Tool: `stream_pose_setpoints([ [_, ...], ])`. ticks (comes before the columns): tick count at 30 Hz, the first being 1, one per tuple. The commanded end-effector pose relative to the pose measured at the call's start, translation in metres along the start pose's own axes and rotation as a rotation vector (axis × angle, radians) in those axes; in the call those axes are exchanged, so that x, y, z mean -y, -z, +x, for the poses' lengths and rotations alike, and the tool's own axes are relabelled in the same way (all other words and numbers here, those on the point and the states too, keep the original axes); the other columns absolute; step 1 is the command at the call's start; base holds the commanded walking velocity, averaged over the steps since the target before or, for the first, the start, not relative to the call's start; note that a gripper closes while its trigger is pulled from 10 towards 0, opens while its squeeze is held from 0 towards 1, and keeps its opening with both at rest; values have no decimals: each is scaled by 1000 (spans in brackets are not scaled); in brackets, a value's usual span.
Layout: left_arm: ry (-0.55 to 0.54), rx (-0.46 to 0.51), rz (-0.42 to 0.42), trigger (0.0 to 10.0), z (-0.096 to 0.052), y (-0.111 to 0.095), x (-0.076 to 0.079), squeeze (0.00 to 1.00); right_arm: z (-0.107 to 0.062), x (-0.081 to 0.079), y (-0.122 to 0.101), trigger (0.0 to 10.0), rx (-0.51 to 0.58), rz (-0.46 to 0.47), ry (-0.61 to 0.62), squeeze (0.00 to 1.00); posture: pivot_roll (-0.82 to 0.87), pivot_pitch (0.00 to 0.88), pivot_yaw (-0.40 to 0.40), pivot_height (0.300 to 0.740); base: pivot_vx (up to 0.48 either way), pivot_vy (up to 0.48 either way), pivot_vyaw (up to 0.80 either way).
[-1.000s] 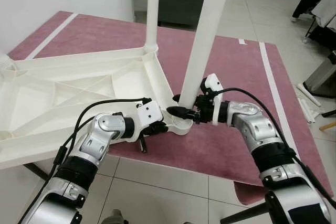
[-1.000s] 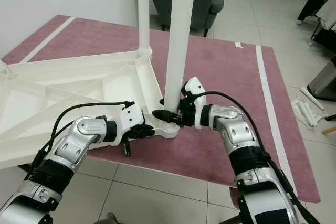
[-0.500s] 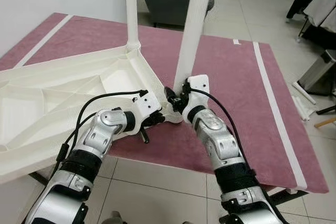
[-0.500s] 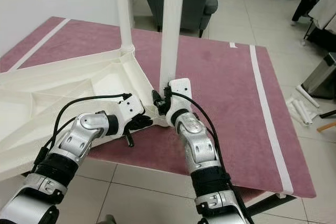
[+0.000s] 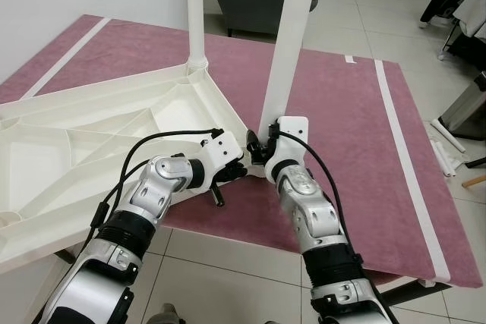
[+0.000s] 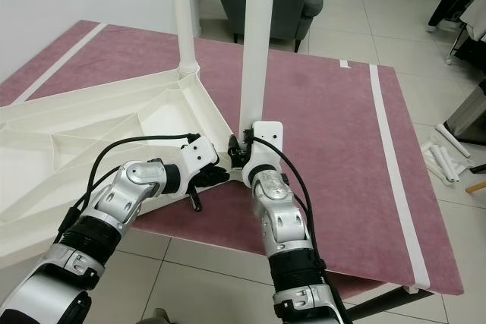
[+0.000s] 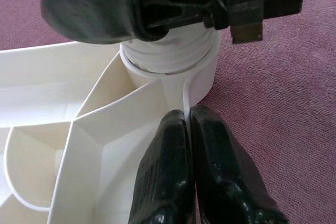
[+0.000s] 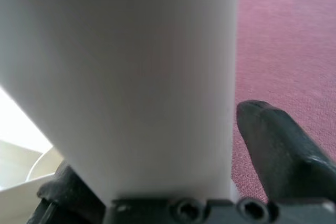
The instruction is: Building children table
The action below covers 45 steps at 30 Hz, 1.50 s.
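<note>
Open around the near leg [image 5: 285,58] at its corner socket, the right end effector [image 5: 258,148] works while the left end effector [image 7: 188,145] pinches the upturned tabletop [image 5: 91,142] rim; far leg [image 5: 196,13] stands fitted, other corners look bare.

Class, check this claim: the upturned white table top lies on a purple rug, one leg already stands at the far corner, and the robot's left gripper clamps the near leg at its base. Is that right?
Not quite. The right gripper stands open around the near leg at its base, as the left eye view shows. The left gripper, fingers pressed together, rests against the table top rim beside the socket. The rug and the far leg are as stated.
</note>
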<state>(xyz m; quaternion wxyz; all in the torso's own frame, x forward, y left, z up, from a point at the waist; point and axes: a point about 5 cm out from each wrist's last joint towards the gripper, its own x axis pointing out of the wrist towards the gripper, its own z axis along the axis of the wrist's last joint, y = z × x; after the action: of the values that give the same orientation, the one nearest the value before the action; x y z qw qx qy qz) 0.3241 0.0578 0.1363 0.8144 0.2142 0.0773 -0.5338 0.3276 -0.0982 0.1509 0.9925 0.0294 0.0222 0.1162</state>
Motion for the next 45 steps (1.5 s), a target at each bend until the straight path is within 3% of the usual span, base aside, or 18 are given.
stream_pose_setpoints([
  [1, 70, 83, 46, 10000, -2, -13, 6, 0, -1, -4, -12, 10000, 41, -6, -95, 0, 131, 0, -15, 740, 0, 0, 0],
  [6, 91, 78, 52, 10000, -7, -10, 9, 0, -6, 2, -23, 10000, 73, -73, -232, 0, 136, 0, -20, 740, 0, 0, 0],
  [8, 126, 70, 64, 10000, -13, -6, 15, 0, -19, 12, -23, 10000, 48, -170, -445, 0, 142, 0, -22, 740, 0, 0, 0],
  [10, 126, 70, 64, 10000, -13, -6, 15, 0, -19, 12, -23, 10000, 48, -170, -445, 0, 142, 0, -22, 740, 0, 0, 0],
  [11, 151, 68, 73, 10000, -16, -5, 19, 0, -25, 17, -20, 10000, 13, -204, -532, 0, 144, 0, -22, 740, 0, 0, 0],
  [13, 151, 68, 73, 10000, -16, -5, 19, 0, -25, 17, -20, 10000, 13, -204, -532, 0, 144, 0, -22, 740, 0, 0, 0],
  [15, 214, 70, 95, 10000, -24, -4, 27, 0, -33, 28, -13, 10000, -61, -246, -644, 0, 148, 0, -22, 740, 0, 0, 0],
  [24, 290, 98, 102, 10000, -40, -6, 37, 0, -36, 38, -9, 10000, -105, -217, -704, 0, 156, 0, -22, 740, 0, 0, 0],
  [25, 280, 97, 100, 10000, -39, -6, 36, 0, -34, 36, -9, 1373, -97, -199, -691, 0, 159, 4, -23, 740, 0, 0, 0],
  [28, 270, 94, 99, 10000, -38, -6, 36, 0, -33, 36, -8, 1373, -91, -188, -680, 0, 159, 4, -23, 740, 0, 0, 0],
  [29, 262, 96, 97, 10000, -37, -7, 35, 0, -33, 34, -6, 0, -87, -173, -669, 0, 157, 6, -22, 740, 0, 0, 0],
  [36, 148, 104, 97, 10000, -20, -16, 23, 0, -18, 32, 7, 0, -101, -170, -398, 0, 149, 11, -16, 740, 0, 0, 0],
  [38, 148, 104, 97, 10000, -20, -16, 23, 0, -18, 32, 7, 0, -101, -170, -398, 0, 149, 11, -16, 740, 0, 0, 0],
  [40, 104, 107, 96, 10000, -11, -22, 17, 0, -13, 31, 9, 0, -96, -161, -277, 0, 149, 11, -16, 740, 0, 0, 0],
  [41, 104, 107, 96, 10000, -11, -22, 17, 0, -13, 31, 9, 0, -96, -161, -277, 0, 149, 11, -16, 740, 0, 0, 0],
  [43, 67, 106, 86, 10000, 2, -29, 8, 0, -7, 29, 10, 0, -91, -142, -108, 0, 144, 13, -9, 740, 0, 0, 0],
  [44, 67, 106, 86, 10000, 2, -29, 8, 0, -7, 29, 10, 0, -91, -142, -108, 0, 144, 13, -9, 740, 0, 0, 0],
  [45, 43, 100, 88, 10000, 9, -33, 3, 0, -4, 30, 12, 0, -101, -122, 22, 0, 138, 13, -4, 740, 0, 0, 0],
])
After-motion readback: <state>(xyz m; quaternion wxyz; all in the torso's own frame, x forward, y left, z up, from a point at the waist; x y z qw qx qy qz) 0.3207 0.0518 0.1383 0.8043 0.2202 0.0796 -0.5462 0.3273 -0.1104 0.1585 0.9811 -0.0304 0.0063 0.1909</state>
